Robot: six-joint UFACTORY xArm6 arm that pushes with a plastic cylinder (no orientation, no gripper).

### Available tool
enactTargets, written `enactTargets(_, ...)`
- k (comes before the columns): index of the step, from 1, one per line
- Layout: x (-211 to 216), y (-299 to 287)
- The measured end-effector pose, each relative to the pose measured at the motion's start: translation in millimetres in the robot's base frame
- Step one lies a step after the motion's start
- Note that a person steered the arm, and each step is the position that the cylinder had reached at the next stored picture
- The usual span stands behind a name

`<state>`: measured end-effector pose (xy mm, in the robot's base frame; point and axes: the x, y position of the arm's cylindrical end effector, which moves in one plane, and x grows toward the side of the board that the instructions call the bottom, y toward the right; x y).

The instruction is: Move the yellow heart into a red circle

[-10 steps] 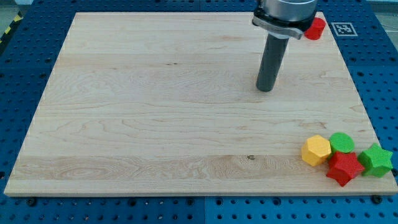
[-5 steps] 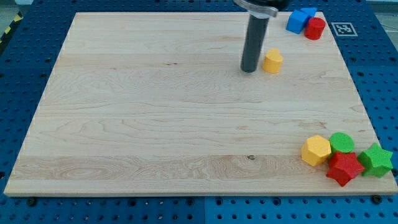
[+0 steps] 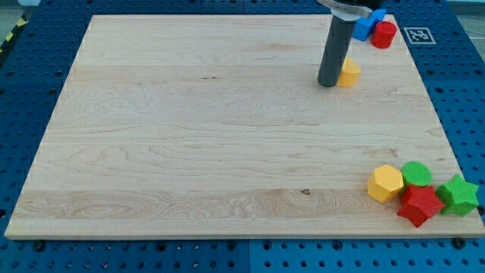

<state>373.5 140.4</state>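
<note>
The yellow heart point(image 3: 350, 73) lies on the wooden board near the view's top right. My tip point(image 3: 328, 83) rests on the board right against the heart's left side, and the rod hides part of it. The red circle point(image 3: 384, 35) sits at the board's top right corner, up and to the right of the heart, with a blue block point(image 3: 367, 25) touching its left side; the rod covers part of the blue block.
A cluster sits at the board's bottom right: a yellow hexagon point(image 3: 385, 183), a green circle point(image 3: 416, 174), a red star point(image 3: 419, 205) and a green star point(image 3: 459, 195). The board point(image 3: 189, 136) lies on a blue perforated table.
My tip has moved to the right, after first moving up and left. The yellow heart has slid right and slightly up with it, closer to the red circle.
</note>
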Motion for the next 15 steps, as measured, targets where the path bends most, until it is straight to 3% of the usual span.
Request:
enactTargets(7,-27,77)
enactTargets(12,-62,76)
enactTargets(13,-59,76)
enactTargets(14,-28,76)
enactTargets(15,-23,104)
